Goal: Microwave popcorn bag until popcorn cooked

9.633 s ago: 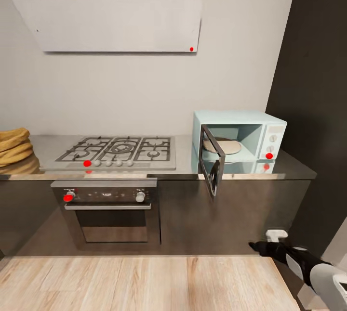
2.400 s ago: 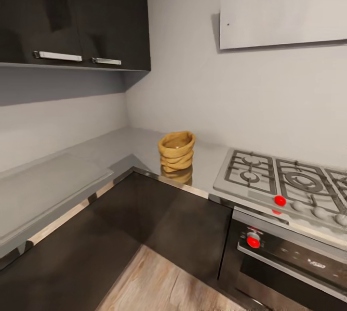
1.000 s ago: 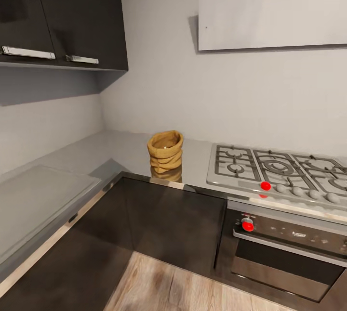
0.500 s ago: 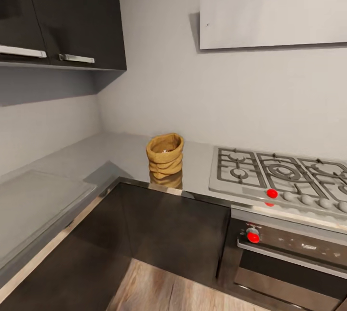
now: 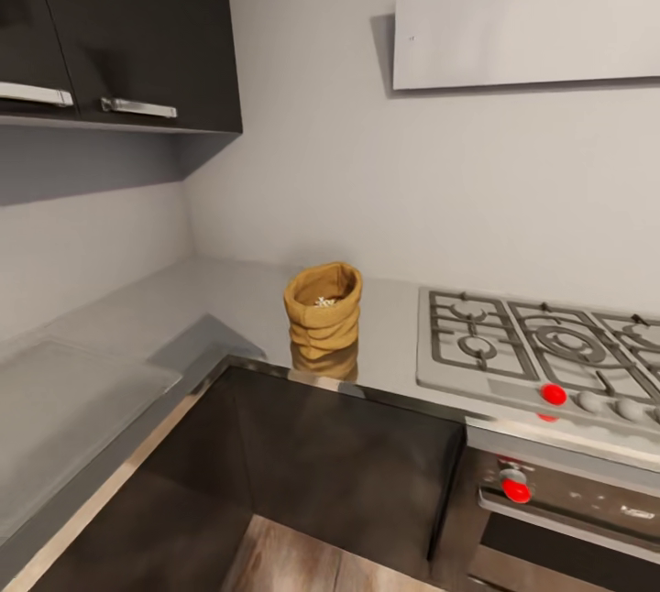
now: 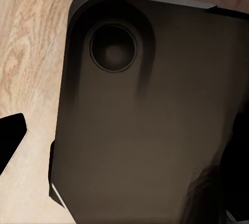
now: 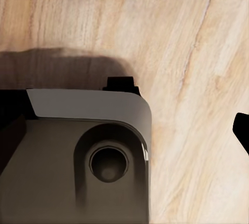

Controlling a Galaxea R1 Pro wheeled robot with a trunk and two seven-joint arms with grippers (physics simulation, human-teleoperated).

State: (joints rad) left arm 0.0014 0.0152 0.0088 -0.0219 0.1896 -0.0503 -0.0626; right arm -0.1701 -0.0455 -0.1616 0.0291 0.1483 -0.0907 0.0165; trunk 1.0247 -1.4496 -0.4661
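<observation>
Under you, both wrist views look down on the robot's dark base [image 6: 150, 125] over the light wood floor [image 7: 181, 37]. At the edges you see only black tips of each hand, so you cannot tell if the left hand or the right hand is apart or together.

In the head view, nearest to you are the dark glossy cabinet fronts [image 5: 357, 464] in the corner and, to the right, the oven [image 5: 568, 509] with a red knob. Above them runs the grey reflective worktop [image 5: 137, 317]. The popcorn bag [image 5: 323, 308] stands upright on it near the front edge, just left of the gas hob [image 5: 541, 354] but apart from it. Its mouth is open and you see small pale bits of popcorn [image 5: 324, 301] inside. Behind are the pale wall, the dark upper cabinets [image 5: 128, 24] and the flat white hood [image 5: 527, 19].
</observation>
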